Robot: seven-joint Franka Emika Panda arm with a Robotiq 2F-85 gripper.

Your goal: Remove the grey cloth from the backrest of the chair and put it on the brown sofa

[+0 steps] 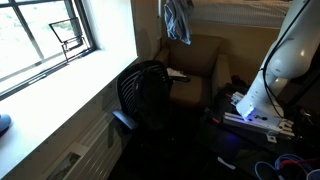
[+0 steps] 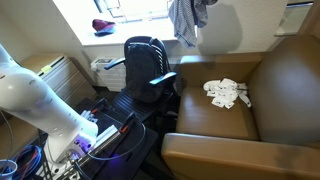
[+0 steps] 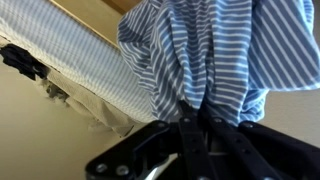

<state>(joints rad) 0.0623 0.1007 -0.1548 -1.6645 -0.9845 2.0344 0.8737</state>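
Grey cloth [image 1: 177, 20] off the black chair [image 1: 148, 92] and up in the air, hanging in a loose bunch over the brown sofa [image 1: 197, 68], toward the sofa's chair-side corner; lower hem about level with the top of the sofa's backrest, touching it or not impossible to tell; upper end cut off by the top edge in both exterior views, holder out of frame there. Seen from the sofa's front in an exterior view, cloth [image 2: 186, 22] dangling just beside the sofa's backrest, well apart from the chair [image 2: 147, 62].

From the wrist, cloth [image 3: 205, 50] showing blue-and-white stripes, gathered into a tight neck and drawn down between the dark fingers [image 3: 187, 135]; fingers pressed together, pinching that gathered fold.

Sofa [image 2: 215, 118] seat bearing a small crumpled white heap [image 2: 227, 93], toward the window-side armrest, well below the hanging cloth.

Chair standing just beside the sofa's front corner, turned partly away from the sofa. White arm [image 2: 38, 98] rising on the far side of the chair from the sofa; also visible in an exterior view [image 1: 287, 55], beside the sofa's armrest, reaching up out of frame.
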